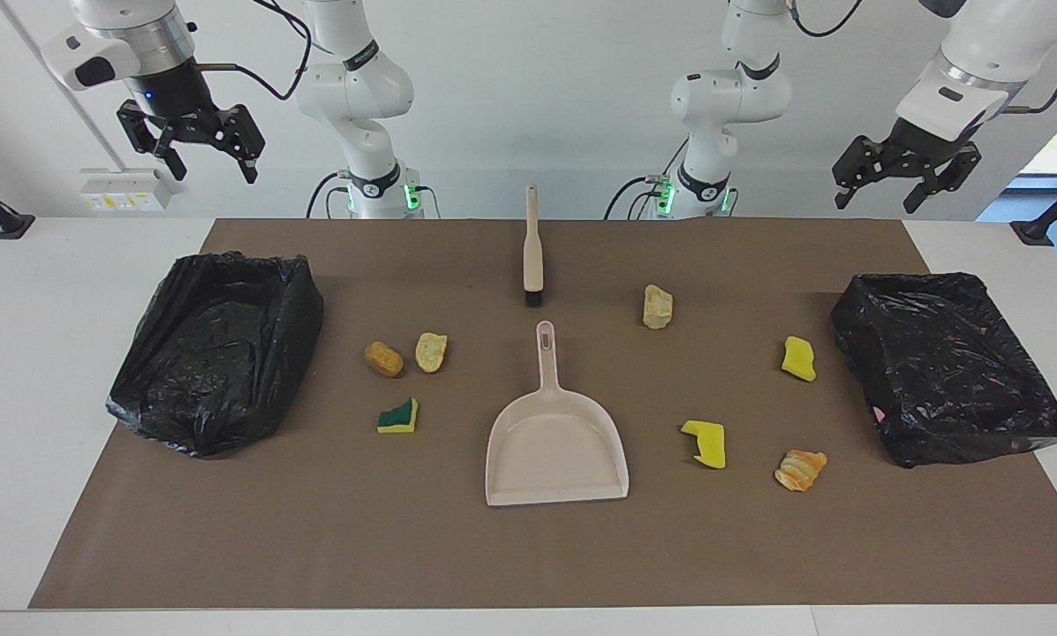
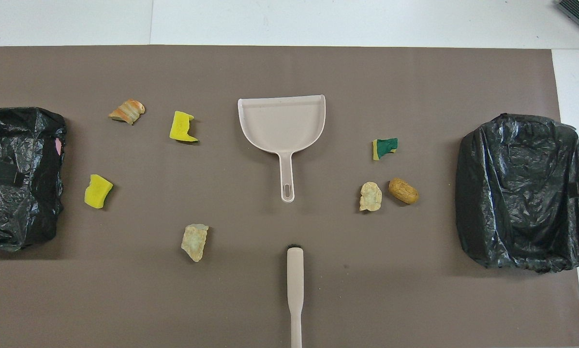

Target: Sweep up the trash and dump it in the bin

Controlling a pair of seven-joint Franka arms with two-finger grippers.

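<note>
I am seeing only dark slivers of the arms at the edges of the overhead view, and the bin (image 2: 18,179) at the left arm's end is running off that view's edge. The left end effector (image 1: 908,181) is hanging released above that bin, and the right end effector (image 1: 194,150) is hanging released above the second bin (image 1: 219,349); both arms are waiting.

Both bins are wearing crinkled black plastic liners, and I am making out no trash inside either.

Taking the smooth beige dustpan (image 1: 556,446) as the dial's centre in the facing view, the hand brush (image 1: 532,252) is lying at twelve o'clock, black bristles toward the pan's handle. The trash is sitting loose on the brown mat (image 1: 528,556): a pale crusty lump (image 1: 658,306) at one, a yellow sponge piece (image 1: 798,358) at two, another yellow piece (image 1: 705,442) and a ridged orange lump (image 1: 800,469) near three, a green-and-yellow sponge piece (image 1: 398,416) at nine, and a tan lump (image 1: 383,359) beside a pale lump (image 1: 431,352) at ten.
</note>
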